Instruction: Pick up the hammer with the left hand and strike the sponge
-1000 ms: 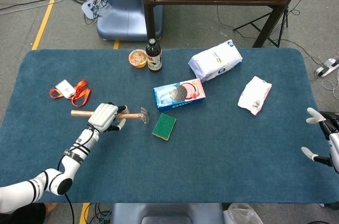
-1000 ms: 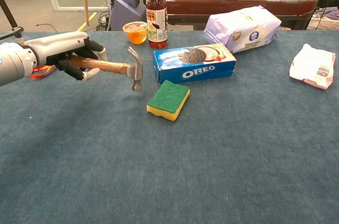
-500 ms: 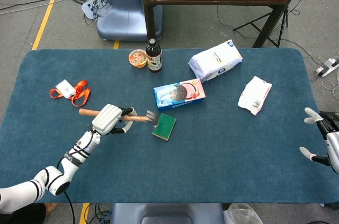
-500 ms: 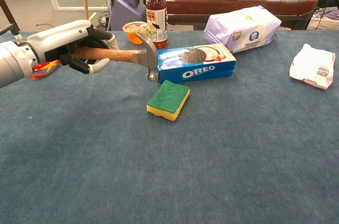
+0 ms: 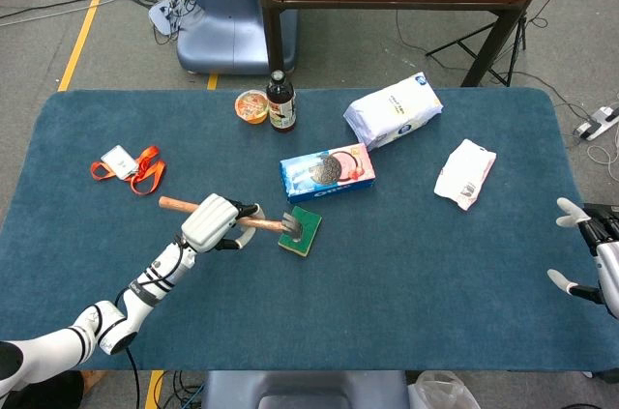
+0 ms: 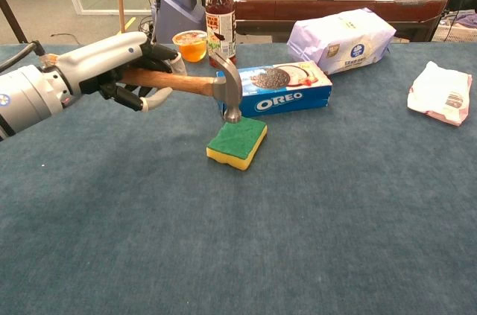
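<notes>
My left hand (image 5: 215,222) (image 6: 123,69) grips the wooden handle of the hammer (image 5: 253,222) (image 6: 190,83). The steel head (image 6: 229,88) hangs just above the far-left part of the green and yellow sponge (image 5: 304,231) (image 6: 238,141), face pointing down; whether it touches the sponge I cannot tell. The sponge lies flat on the blue table, in front of the Oreo box (image 5: 328,170) (image 6: 275,88). My right hand (image 5: 587,249) is at the table's right edge, fingers apart, holding nothing.
A dark bottle (image 5: 281,102) (image 6: 221,15) and an orange cup (image 5: 252,105) (image 6: 190,45) stand behind the hammer. A white and blue bag (image 5: 394,109) (image 6: 342,39), a white packet (image 5: 465,173) (image 6: 442,92) and an orange lanyard with a card (image 5: 128,166) also lie on the table.
My left hand has carried the hammer rightwards, from left of the sponge to over it. The sponge and the right hand have stayed put.
</notes>
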